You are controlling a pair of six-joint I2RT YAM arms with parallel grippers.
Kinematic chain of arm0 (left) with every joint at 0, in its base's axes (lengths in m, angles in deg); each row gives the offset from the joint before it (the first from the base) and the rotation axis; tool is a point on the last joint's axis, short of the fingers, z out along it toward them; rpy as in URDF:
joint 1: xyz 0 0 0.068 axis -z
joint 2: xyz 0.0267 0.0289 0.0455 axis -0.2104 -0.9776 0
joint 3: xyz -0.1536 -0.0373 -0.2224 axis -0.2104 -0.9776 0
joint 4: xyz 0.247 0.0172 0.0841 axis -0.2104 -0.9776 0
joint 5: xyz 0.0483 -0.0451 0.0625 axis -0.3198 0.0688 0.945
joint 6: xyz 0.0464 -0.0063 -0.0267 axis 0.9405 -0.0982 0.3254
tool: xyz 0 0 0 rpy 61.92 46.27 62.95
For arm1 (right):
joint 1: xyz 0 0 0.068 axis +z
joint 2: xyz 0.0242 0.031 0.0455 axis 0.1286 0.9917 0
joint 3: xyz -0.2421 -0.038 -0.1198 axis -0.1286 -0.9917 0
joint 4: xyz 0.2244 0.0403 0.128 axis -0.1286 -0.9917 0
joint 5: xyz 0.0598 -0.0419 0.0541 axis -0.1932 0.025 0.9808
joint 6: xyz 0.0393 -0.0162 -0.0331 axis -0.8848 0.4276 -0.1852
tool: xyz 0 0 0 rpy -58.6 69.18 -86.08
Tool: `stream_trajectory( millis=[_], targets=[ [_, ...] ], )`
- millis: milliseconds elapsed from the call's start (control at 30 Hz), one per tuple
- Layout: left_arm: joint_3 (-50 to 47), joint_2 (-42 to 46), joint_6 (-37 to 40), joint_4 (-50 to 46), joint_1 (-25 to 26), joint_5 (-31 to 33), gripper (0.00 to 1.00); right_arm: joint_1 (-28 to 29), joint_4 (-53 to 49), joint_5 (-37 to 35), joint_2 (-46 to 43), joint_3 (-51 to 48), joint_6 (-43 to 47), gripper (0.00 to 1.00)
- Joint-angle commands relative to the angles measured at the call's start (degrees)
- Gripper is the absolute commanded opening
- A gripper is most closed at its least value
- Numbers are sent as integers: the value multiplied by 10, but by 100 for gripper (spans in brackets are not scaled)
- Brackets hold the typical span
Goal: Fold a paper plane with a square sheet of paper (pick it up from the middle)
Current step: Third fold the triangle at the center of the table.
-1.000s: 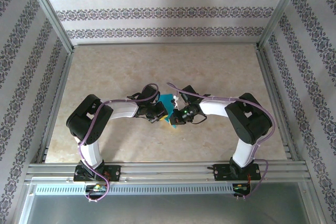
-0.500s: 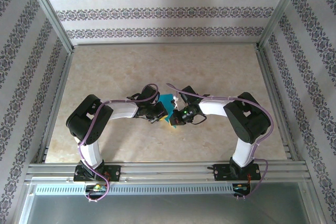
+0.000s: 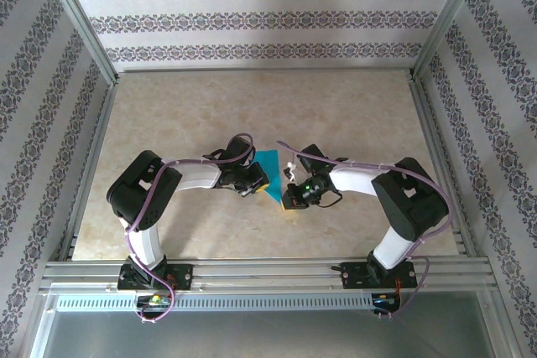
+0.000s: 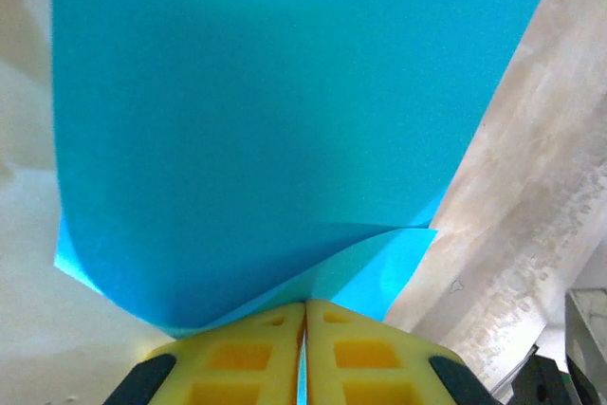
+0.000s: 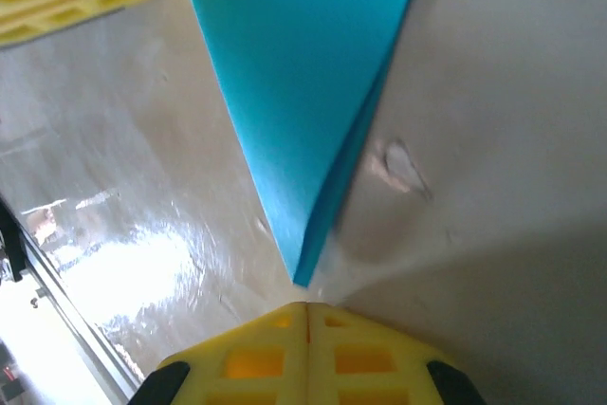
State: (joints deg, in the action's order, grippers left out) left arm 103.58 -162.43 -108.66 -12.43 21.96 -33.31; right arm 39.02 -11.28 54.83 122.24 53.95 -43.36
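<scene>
Paper is clamped at its near edge by the left gripper and is spread from there toward twelve o'clock over the table. The right gripper is held together, empty, with the paper's folded tip just beyond at twelve o'clock.

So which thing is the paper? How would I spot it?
On the beige marbled table, look at its very middle. The paper is there, one edge pinched in the left pincer. It alone is bright teal, folded to a point.
</scene>
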Motion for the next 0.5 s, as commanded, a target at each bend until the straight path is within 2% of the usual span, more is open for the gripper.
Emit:
stream_trajectory(
  millis=[0, 100, 467],
  targets=[
    [-20, -46, 8, -85, -4, 47, 11, -6, -10, -4, -46, 9, 15, 5],
    [-13, -40, 8, -87, -4, 45, 11, 7, -4, -3, -42, 39, 18, 6],
    [2, -25, 15, -76, -4, 32, 12, 23, 11, -37, 67, 90, 15, 6]
  ],
)
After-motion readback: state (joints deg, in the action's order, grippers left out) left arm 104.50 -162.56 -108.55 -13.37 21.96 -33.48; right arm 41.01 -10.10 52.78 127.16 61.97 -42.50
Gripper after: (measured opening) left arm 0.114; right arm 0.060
